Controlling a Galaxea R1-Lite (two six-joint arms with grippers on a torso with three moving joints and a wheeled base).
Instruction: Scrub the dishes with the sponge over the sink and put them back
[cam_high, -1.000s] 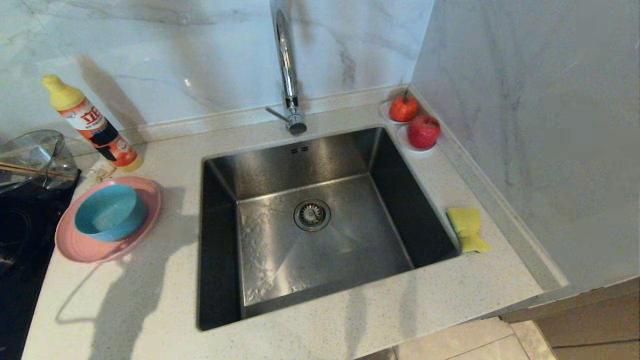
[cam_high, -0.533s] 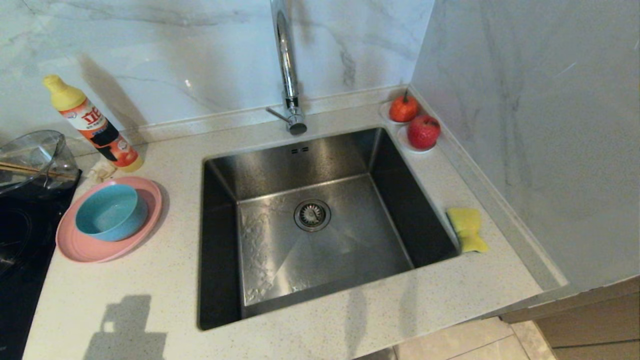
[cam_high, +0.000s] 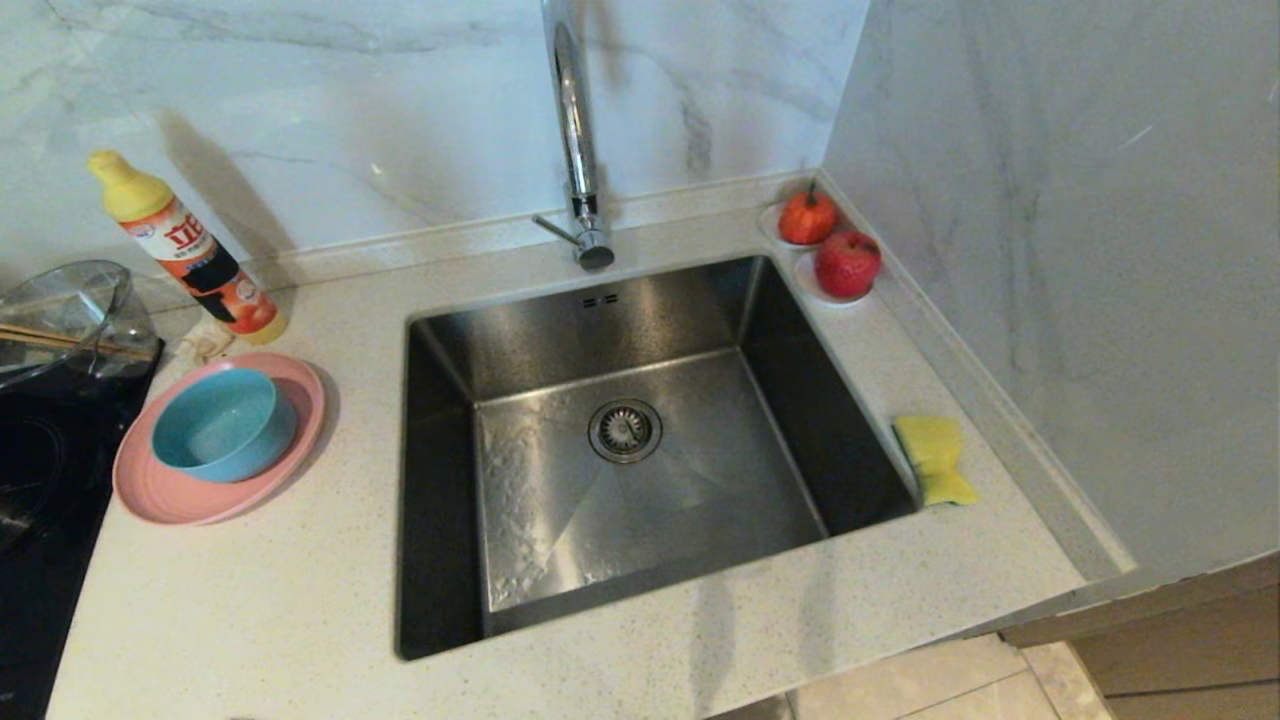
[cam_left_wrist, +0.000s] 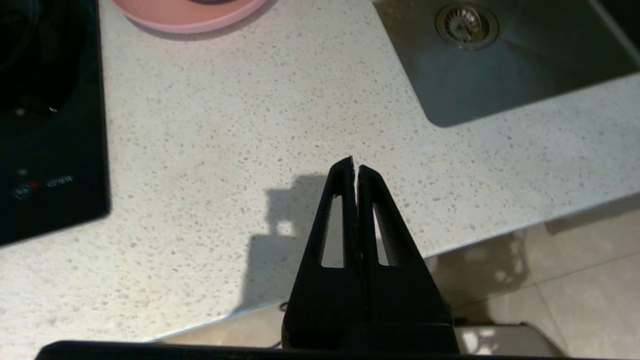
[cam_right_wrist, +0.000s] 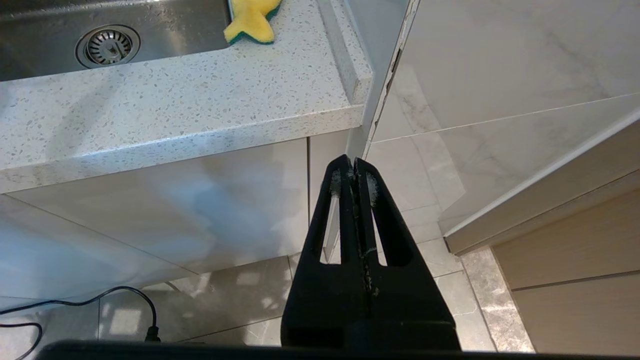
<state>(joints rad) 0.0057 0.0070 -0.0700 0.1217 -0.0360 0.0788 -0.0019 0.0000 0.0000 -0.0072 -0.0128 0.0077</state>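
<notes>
A teal-blue bowl (cam_high: 223, 422) sits inside the pink plate (cam_high: 170, 495) on the counter left of the sink (cam_high: 620, 500). The yellow sponge (cam_high: 935, 458) lies on the counter at the sink's right rim; in the right wrist view the sponge (cam_right_wrist: 250, 20) shows its green layer underneath. Neither arm shows in the head view. My left gripper (cam_left_wrist: 354, 165) is shut and empty above the counter's front edge, with the plate's rim (cam_left_wrist: 190, 12) far ahead. My right gripper (cam_right_wrist: 349, 162) is shut and empty, above counter level, out in front of the counter's edge.
A detergent bottle (cam_high: 185, 250) and a glass bowl with chopsticks (cam_high: 60, 320) stand behind the dishes. A black hob (cam_left_wrist: 50, 115) borders the counter's left. Two red fruits (cam_high: 830, 245) sit in the back right corner, against a marble side wall (cam_high: 1080, 250). The tap (cam_high: 575, 140) rises behind the sink.
The left arm's shadow slid from beside the plate toward the counter's front edge and out of the head view. Dishes, sponge and right arm have not moved.
</notes>
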